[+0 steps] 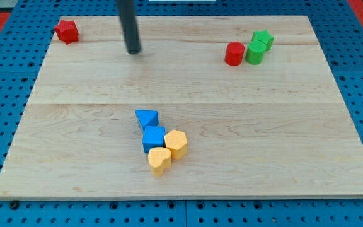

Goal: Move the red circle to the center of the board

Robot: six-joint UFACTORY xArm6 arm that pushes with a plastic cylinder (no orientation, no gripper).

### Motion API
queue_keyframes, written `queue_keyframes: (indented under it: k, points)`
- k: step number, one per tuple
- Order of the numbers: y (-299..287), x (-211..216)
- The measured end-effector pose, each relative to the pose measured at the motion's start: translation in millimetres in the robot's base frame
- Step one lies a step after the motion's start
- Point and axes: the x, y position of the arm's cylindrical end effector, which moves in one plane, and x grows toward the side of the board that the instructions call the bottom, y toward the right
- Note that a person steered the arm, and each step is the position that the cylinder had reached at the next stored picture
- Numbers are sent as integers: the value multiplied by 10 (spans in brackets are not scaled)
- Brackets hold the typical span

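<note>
The red circle (234, 53) is a short red cylinder at the view's upper right of the wooden board (74, 126). It touches a green cylinder (254, 52) on its right, with a green star (263, 40) just behind that. My tip (133, 51) rests on the board at the upper middle-left, far to the left of the red circle and apart from every block.
A red star-like block (67, 31) sits at the board's upper left corner. Near the lower middle is a cluster: a blue triangle (147, 118), a blue cube (154, 138), a yellow hexagon (176, 144) and a yellow heart (160, 161).
</note>
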Motion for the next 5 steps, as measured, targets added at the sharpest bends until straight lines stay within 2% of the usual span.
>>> queue_keyframes:
  k: [1, 2, 3, 4, 5]
  points:
    - [985, 330]
    - [2041, 223]
    - [1920, -115]
    - [1403, -459]
    - [1245, -410]
